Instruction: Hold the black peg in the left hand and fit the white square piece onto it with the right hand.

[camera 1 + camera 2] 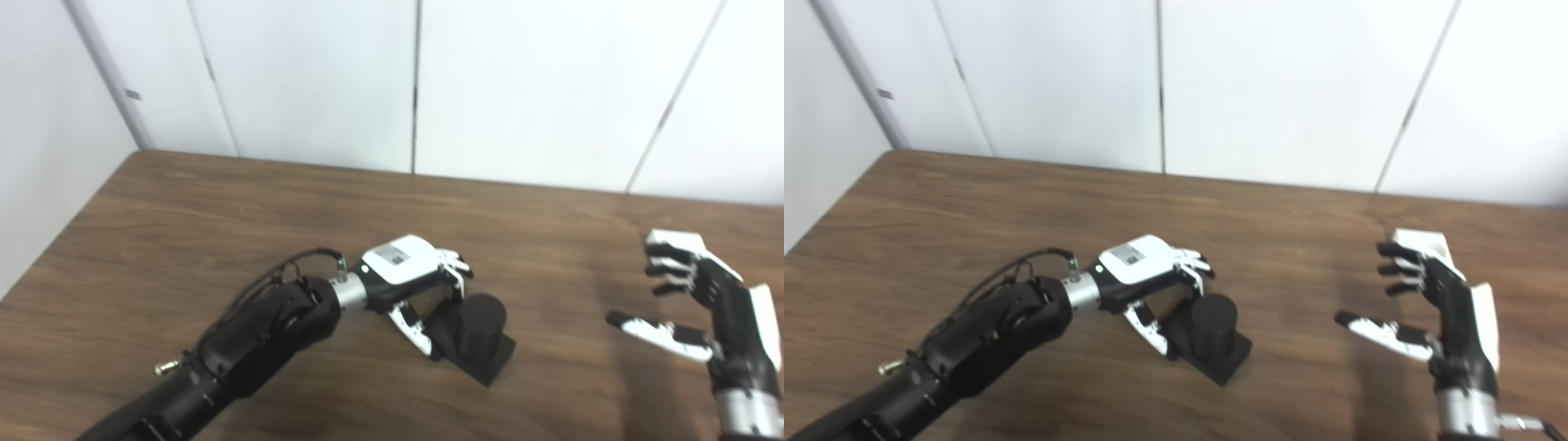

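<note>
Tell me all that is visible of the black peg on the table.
The black peg is a matte black piece, plastic by its look: a short, thick round post rising from a flat square base. It stands upright on the wooden table, near the middle, its base turned cornerwise to the camera. The left hand is at its left side, fingers at the post's far left side and thumb beside the base; a firm grasp cannot be confirmed. Nothing sits on the post.
</note>
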Controlling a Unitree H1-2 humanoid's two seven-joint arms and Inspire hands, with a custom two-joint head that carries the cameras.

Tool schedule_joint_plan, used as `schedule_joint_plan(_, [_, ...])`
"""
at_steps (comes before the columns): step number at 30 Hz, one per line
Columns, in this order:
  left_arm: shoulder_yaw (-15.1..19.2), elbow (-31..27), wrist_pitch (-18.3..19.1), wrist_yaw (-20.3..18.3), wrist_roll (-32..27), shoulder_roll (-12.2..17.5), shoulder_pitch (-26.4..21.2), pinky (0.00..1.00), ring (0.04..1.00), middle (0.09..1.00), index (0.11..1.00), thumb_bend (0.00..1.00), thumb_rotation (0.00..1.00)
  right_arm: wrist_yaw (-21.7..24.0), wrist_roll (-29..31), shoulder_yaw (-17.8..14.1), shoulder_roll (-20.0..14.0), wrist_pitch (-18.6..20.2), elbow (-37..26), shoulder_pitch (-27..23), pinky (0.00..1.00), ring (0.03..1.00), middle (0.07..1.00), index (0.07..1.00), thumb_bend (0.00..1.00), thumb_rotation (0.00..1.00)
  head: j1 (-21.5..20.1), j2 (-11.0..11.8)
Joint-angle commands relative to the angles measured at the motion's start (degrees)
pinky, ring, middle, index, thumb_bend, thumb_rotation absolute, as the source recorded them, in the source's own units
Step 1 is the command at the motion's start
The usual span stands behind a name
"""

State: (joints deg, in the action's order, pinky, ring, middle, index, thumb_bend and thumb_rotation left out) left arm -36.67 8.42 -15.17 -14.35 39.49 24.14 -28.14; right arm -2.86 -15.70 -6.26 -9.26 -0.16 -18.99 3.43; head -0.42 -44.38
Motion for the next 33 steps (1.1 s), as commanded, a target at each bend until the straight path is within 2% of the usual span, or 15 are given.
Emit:
schedule_joint_plan(1, [-3.3,0.0,-1.5,-5.5,3.8,0.9,1.5,0.82,0.9,0.861,0.487,0.52,0.07,-1.2,-0.9,0.2,0.3,-2.0,-0.5,-2.3,0.48,0.612,0.699,0.66,0.59,0.0,-0.9,-0.5])
schedule_joint_plan(7, [-3.0,-1.7,-2.4,-5.9,4.1,2.2,1.9,0.79,0.878,0.854,0.488,0.52,0.07,-1.8,-2.8,1.2,1.0,-1.5,-0.7,-3.1,0.48,0.596,0.685,0.658,0.59,0.0,-6.2,-1.5])
schedule_joint_plan(13, [-2.6,-3.0,-4.3,-6.1,4.3,4.2,2.3,0.79,0.861,0.839,0.489,0.52,0.07,-2.2,-5.6,2.6,1.7,-1.2,-2.1,-3.7,0.48,0.608,0.693,0.661,0.59,0.0,-17.2,0.3])
schedule_joint_plan(17, [-2.3,-3.5,-5.0,-6.7,4.7,5.4,2.6,0.78,0.855,0.836,0.489,0.52,0.07,0.0,-7.9,3.3,0.2,1.3,-4.2,-4.9,0.47,0.614,0.706,0.68,0.61,0.0,-20.6,1.4])
schedule_joint_plan(18, [-2.4,-3.7,-5.0,-7.0,5.1,5.7,2.7,0.78,0.855,0.836,0.489,0.52,0.07,1.2,-9.1,3.4,-1.1,2.5,-4.9,-5.3,0.48,0.619,0.709,0.686,0.61,0.0,-21.9,2.0])
schedule_joint_plan(20, [-2.3,-4.3,-5.0,-7.6,5.3,6.2,2.8,0.77,0.856,0.835,0.489,0.52,0.07,3.6,-12.9,3.2,-4.2,4.7,-6.0,-6.3,0.52,0.667,0.747,0.723,0.63,0.09,-22.8,2.6])
schedule_joint_plan(22, [-2.3,-4.7,-4.9,-8.0,5.5,6.6,3.0,0.77,0.855,0.833,0.49,0.52,0.07,5.5,-16.5,2.9,-7.1,6.6,-6.8,-7.4,0.65,0.773,0.809,0.724,0.63,0.17,-24.9,4.1])
schedule_joint_plan(23, [-2.3,-4.7,-5.1,-7.9,5.5,6.7,3.2,0.76,0.853,0.83,0.49,0.52,0.07,6.4,-17.6,2.8,-8.3,7.4,-7.1,-8.0,0.68,0.796,0.825,0.724,0.62,0.19,-25.4,4.4])
schedule_joint_plan(27, [-2.1,-5.3,-5.1,-8.7,4.6,7.3,3.8,0.75,0.854,0.831,0.49,0.52,0.07,15.2,-23.4,4.0,-16.3,12.7,-8.4,-11.2,0.63,0.821,0.881,0.766,0.65,0.18,-28.5,6.7])
schedule_joint_plan(30, [-1.8,-6.1,-4.8,-9.4,4.3,7.5,4.3,0.75,0.854,0.826,0.49,0.52,0.07,22.8,-24.6,5.1,-22.2,15.2,-8.2,-14.2,0.72,0.897,0.944,0.831,0.79,0.19,-29.3,7.7])
schedule_joint_plan(32, [-1.6,-6.1,-5.2,-9.1,4.2,7.5,4.6,0.74,0.851,0.821,0.489,0.52,0.07,26.0,-26.0,6.1,-24.9,16.1,-7.4,-16.1,0.76,0.931,0.966,0.854,0.88,0.18,-29.6,8.5])
schedule_joint_plan(33, [-1.5,-6.1,-5.6,-8.8,4.3,7.5,4.8,0.74,0.85,0.82,0.489,0.52,0.07,27.0,-27.2,6.8,-26.2,16.0,-6.6,-17.2,0.76,0.932,0.967,0.854,0.89,0.18,-29.8,8.7])
